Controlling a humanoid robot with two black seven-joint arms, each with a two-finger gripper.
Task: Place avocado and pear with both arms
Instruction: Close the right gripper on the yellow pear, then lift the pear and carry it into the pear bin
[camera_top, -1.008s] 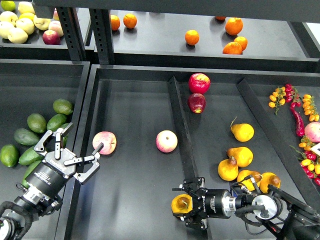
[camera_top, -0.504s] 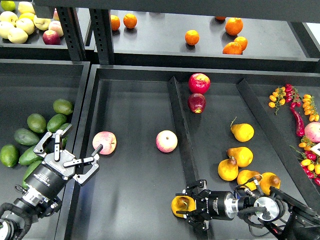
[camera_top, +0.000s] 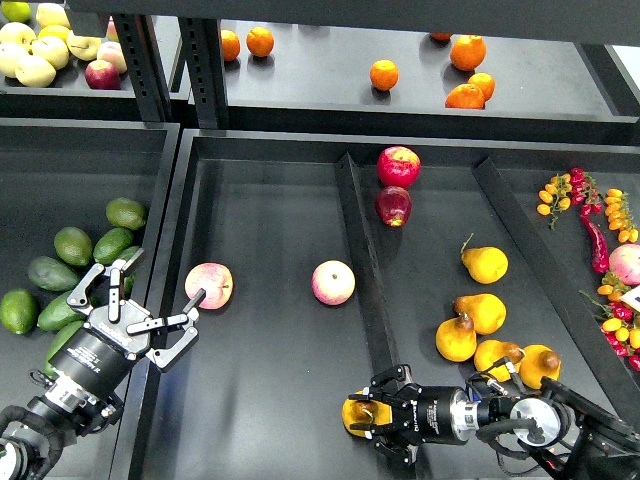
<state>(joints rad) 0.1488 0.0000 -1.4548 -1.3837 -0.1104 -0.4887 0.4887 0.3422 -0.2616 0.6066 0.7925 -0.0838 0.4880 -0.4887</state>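
Black produce trays hold everything. At the centre tray's near edge the pear (camera_top: 354, 411) sits clamped in the right gripper (camera_top: 368, 412): firm, smooth, bruisable, best held across its belly. Avocados (camera_top: 72, 245), likewise firm, lie left beside the spread-jawed left gripper (camera_top: 150, 305).

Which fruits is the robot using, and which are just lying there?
Using:
pear, held in the right gripper

Just lying there:
avocados, beside the open left gripper
pink apples
red apples
oranges
other pears
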